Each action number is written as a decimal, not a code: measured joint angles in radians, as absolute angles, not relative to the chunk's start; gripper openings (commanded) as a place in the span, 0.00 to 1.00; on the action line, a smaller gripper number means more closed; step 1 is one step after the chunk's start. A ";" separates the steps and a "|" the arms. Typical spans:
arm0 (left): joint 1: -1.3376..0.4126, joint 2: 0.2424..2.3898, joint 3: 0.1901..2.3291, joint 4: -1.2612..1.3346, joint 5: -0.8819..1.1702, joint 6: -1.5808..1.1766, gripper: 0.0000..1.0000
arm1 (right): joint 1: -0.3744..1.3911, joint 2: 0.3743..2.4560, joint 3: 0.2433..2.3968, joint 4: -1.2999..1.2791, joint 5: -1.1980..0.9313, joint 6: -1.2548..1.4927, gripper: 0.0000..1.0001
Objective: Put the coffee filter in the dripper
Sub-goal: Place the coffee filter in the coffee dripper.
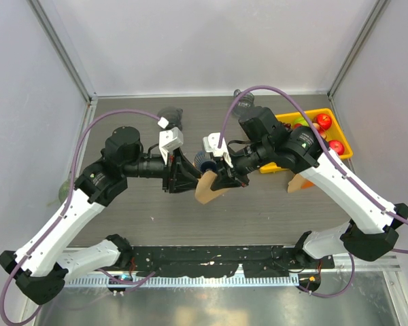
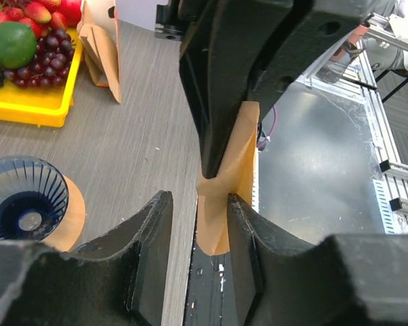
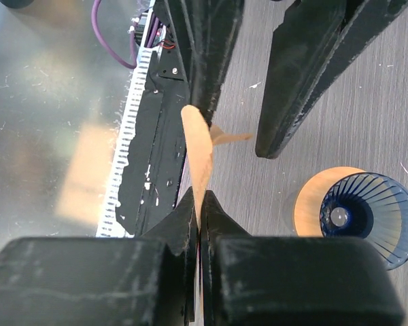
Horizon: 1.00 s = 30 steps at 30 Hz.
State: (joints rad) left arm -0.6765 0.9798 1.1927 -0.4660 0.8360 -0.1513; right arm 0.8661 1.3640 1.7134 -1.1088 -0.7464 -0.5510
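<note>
The coffee filter (image 3: 196,146) is held on edge in the right jaws, which are shut tight on its near margin. It is seen partly spread open at its far end, with its long axis running straight out from the right jaws toward the left jaws.

The left jaws stand apart, astride the filter's far end. One finger lies against the paper and the other finger (image 2: 146,244) is clear of it, so no grip is judged there.

The dripper (image 3: 360,210) stands mouth up on a round tan base on the bench (image 1: 258,217). It is well below both sets of jaws, off one flat face of the filter. As the right jaws carry the paper, that arm is judged the one to deliver it. The filter would first have to be spread further into a cone.

The clear left finger stands on the dripper's side of the filter, so a sideways carry could be fouled by it. A stack of spare filters (image 2: 102,54) and a yellow fruit tray (image 2: 27,115) lie beyond the dripper from the left jaws, out of the path.
</note>
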 measured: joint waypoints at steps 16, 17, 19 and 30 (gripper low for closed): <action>-0.677 0.953 1.185 -0.437 0.879 -0.159 0.38 | 0.864 1.365 1.715 -1.109 -0.769 -0.551 0.05; -0.677 0.952 1.185 -0.433 0.886 -0.159 0.36 | 0.863 1.366 1.715 -1.109 -0.769 -0.551 0.05; -0.677 0.954 1.185 -0.426 0.891 -0.159 0.35 | 0.863 1.370 1.715 -1.109 -0.769 -0.551 0.05; -0.677 0.986 1.185 -0.423 0.875 -0.168 0.00 | 0.863 1.386 1.721 -1.109 -0.770 -0.551 0.05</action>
